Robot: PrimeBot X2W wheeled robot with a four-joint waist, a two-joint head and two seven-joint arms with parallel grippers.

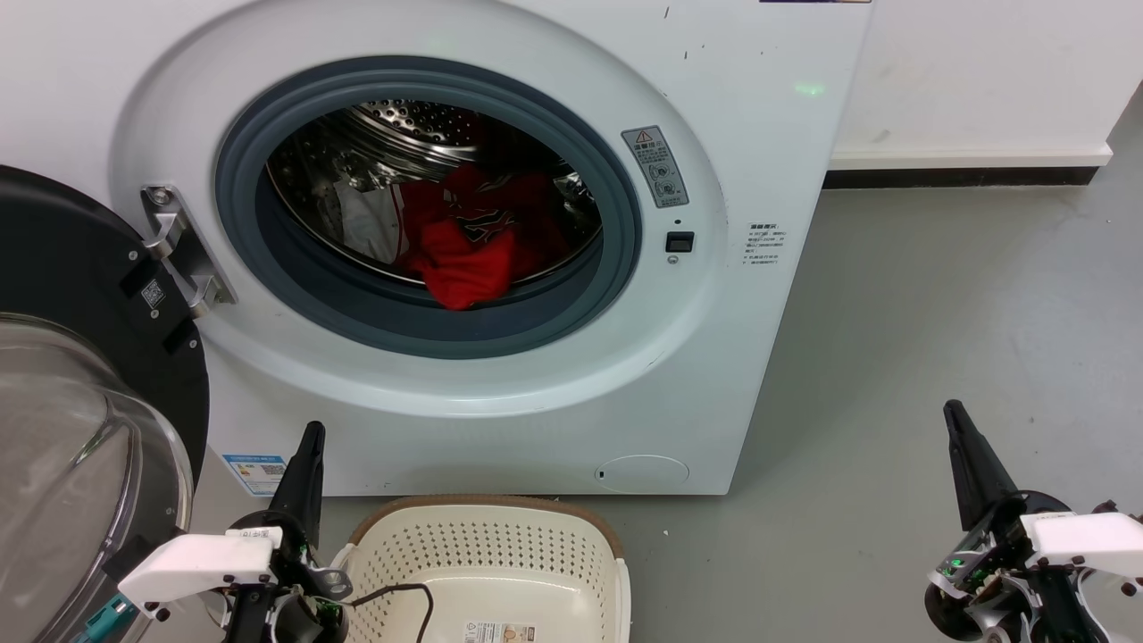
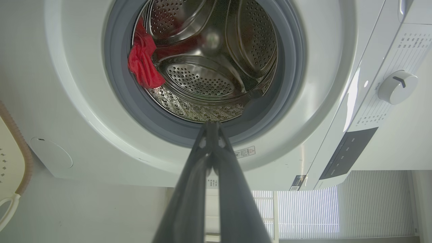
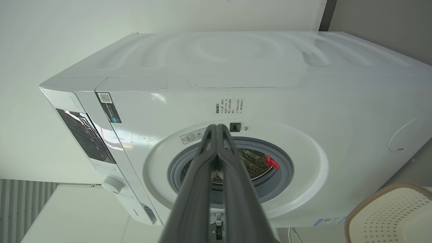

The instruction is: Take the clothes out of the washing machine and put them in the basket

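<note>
The white washing machine stands with its porthole open. Red clothes lie in the steel drum, a jersey with black-and-white lettering among them, and a white piece lies at their left. A red fold hangs at the drum's edge in the left wrist view, and a bit of red cloth shows in the right wrist view. The cream basket sits on the floor below the porthole. My left gripper is shut beside the basket's left rim, holding nothing. My right gripper is shut over the floor at the far right.
The black-rimmed glass door is swung open at the left, close to my left arm. Grey floor spreads right of the machine up to a white wall with a dark skirting. A black cable lies over the basket.
</note>
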